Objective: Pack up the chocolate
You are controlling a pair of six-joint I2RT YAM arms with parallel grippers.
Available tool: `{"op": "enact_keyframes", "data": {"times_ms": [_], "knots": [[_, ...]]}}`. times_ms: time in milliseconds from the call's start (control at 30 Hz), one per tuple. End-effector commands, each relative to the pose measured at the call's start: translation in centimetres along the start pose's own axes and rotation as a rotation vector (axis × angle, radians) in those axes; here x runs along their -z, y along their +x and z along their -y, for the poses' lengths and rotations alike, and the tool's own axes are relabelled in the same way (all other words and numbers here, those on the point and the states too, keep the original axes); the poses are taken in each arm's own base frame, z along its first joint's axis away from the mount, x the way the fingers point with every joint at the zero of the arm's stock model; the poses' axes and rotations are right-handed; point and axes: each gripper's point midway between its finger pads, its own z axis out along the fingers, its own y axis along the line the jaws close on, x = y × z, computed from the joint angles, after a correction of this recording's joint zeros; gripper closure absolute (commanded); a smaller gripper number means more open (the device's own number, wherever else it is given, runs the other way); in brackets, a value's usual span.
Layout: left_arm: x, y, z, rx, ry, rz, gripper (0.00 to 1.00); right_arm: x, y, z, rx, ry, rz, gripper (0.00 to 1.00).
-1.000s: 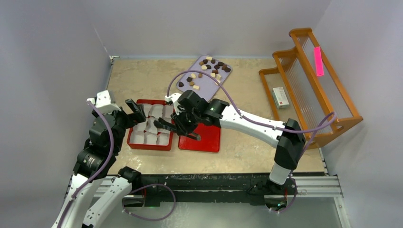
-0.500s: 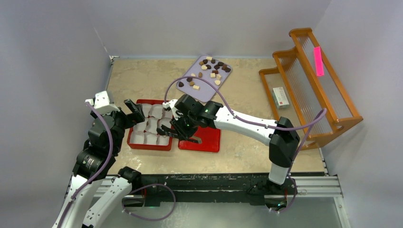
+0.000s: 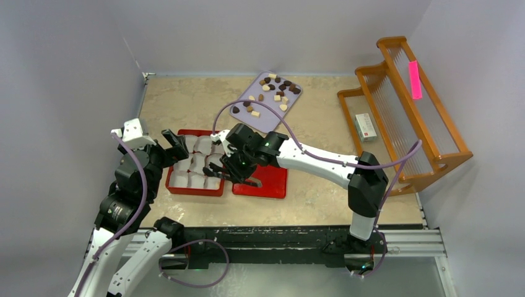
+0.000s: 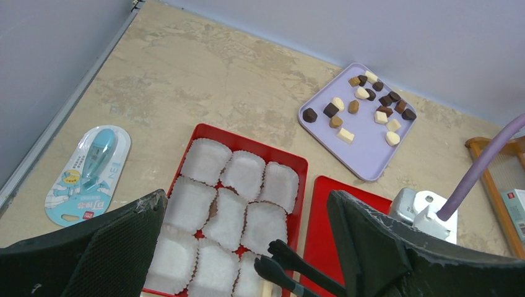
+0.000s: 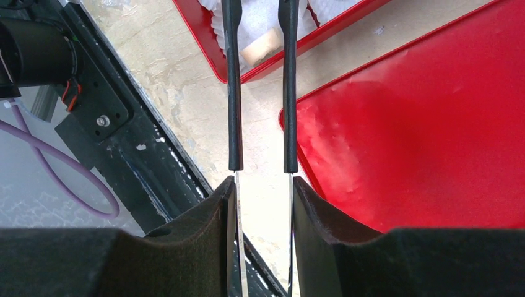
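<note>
Chocolate (image 5: 259, 53) lies in a paper cup (image 5: 257, 21) between the tips of the tweezers (image 5: 234, 99). Right jaws clamp the tweezers; left jaws gape empty.

chocolates (image 4: 330, 109) ~20; paper cups (image 4: 246, 175) 9; red trays (image 3: 272, 180) 2; purple tray (image 4: 365, 154) 1; tweezers (image 5: 234, 93) 1; rack (image 3: 405, 117) 1

Beige stone-look table (image 3: 322, 198). Red tray (image 3: 193, 192) just left of right gripper (image 3: 238, 172), red lid (image 3: 272, 179) just right. Lavender tray (image 3: 269, 122) well beyond gripper; wooden rack (image 3: 442, 166) far right; blue blister pack (image 4: 86, 176) far left.
</note>
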Motion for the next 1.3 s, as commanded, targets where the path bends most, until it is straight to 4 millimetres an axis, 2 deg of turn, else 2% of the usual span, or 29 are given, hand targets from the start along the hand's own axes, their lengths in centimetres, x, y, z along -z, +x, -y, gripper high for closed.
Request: {"op": "enact_keyframes", "data": {"times_ms": [0,100,333,533,833,1000,1267], "knots": [[-0.1,-0.5,-0.2,0.018,-0.011,0.025,0.0,1.6,-2.6,-0.8,0.024,-0.008,0.081,0.63],[-0.3,-0.4,0.0,0.014,-0.009,0.019,0.0,2.6,-2.9,-1.0,-0.003,-0.002,0.099,0.64],[-0.5,-0.1,0.0,0.003,-0.01,0.005,0.0,5.5,-4.4,2.4,-0.025,0.136,0.181,0.65],[-0.6,0.2,0.7,-0.004,0.032,-0.002,0.0,7.6,-4.1,8.1,-0.117,0.252,0.203,0.66],[-1.2,1.3,1.9,-0.03,0.086,-0.049,0.0,10.5,-4.6,17.9,-0.239,0.447,0.246,0.66],[-1.1,1.3,2.1,-0.028,0.094,-0.049,0.0,11.2,-5.4,21.2,-0.272,0.487,0.264,0.66],[-0.9,1.2,2.2,-0.026,0.104,-0.044,0.0,9.7,-5.2,25.1,-0.319,0.485,0.203,0.64]]}}
